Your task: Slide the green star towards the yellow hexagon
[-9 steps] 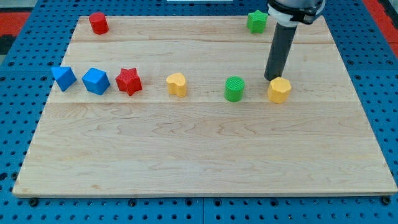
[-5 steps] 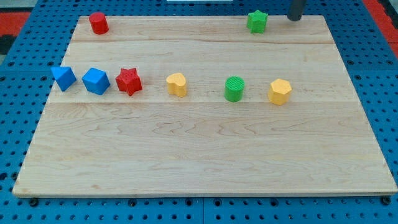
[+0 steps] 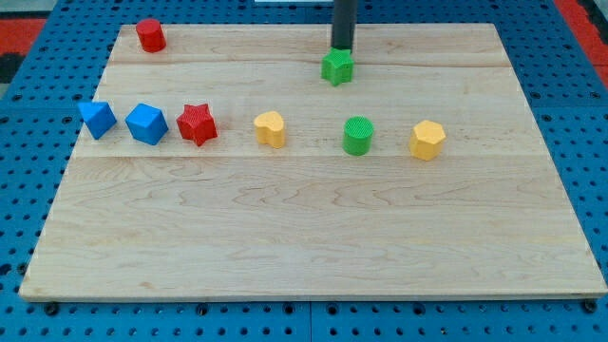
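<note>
The green star (image 3: pixel 336 67) sits on the wooden board (image 3: pixel 304 218) near the view's top, right of centre. My tip (image 3: pixel 341 49) is right above it in the view, touching its upper edge. The yellow hexagon (image 3: pixel 427 140) lies lower and to the right of the star, at the right end of a row of blocks.
A green cylinder (image 3: pixel 358 135) lies in the hexagon's row, left of the hexagon. A yellow heart (image 3: pixel 271 128), a red star (image 3: pixel 197 123), a blue cube (image 3: pixel 146 123) and a blue triangle (image 3: pixel 97 119) continue the row leftward. A red block (image 3: pixel 150 35) sits top left.
My tip went from beside the yellow hexagon up past the board's top edge, then came leftward behind the green star. The star has slid left and down the view.
</note>
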`<move>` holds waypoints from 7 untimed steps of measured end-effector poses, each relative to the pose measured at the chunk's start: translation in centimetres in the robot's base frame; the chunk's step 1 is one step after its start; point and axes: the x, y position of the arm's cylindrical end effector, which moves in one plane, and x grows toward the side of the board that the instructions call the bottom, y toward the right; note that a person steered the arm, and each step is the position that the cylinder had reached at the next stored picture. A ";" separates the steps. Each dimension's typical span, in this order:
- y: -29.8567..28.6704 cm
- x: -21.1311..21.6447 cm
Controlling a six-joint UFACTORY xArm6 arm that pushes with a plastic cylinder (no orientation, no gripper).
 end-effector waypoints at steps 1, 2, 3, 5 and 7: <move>-3.9 0.7; -6.7 3.0; -1.6 4.8; 4.2 6.1; 1.6 -0.6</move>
